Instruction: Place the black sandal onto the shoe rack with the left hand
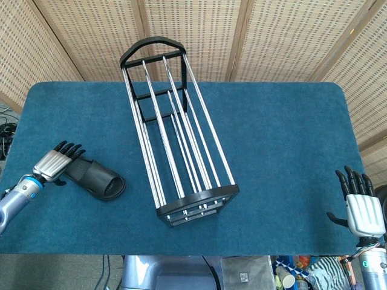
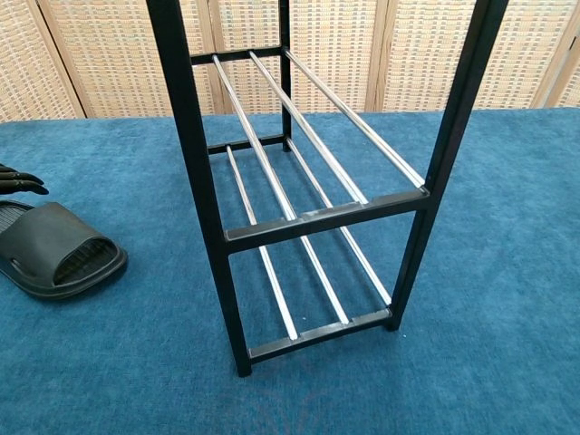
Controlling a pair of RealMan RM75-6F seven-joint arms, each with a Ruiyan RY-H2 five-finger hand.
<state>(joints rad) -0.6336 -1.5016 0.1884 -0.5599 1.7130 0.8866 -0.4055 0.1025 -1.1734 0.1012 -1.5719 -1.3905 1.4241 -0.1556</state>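
Left hand: the left hand (image 1: 57,162) sits over the heel end of the black sandal (image 1: 95,178), fingers (image 1: 71,148) stretched out flat and slightly apart, pointing toward the back of the table; it holds nothing. Whether it touches the sandal, I cannot tell. In the chest view only dark fingertips (image 2: 20,180) show at the left edge, just above the sandal (image 2: 56,249).
Black sandal: lies sole-down on the blue tabletop (image 1: 278,139), partly under the left hand, its toe end pointing away from the hand toward the rack.
Shoe rack: the shoe rack (image 1: 175,136) stands upright to the right of the left hand, beyond the sandal's toe and apart from it; black frame, silver rails, two tiers seen in the chest view (image 2: 308,172), both bare.
Right hand: the right hand (image 1: 361,208) hangs at the table's near right corner, well apart from the rack, fingers straight and spread, holding nothing.
Backdrop: woven screen panels (image 1: 205,30) stand behind the table.
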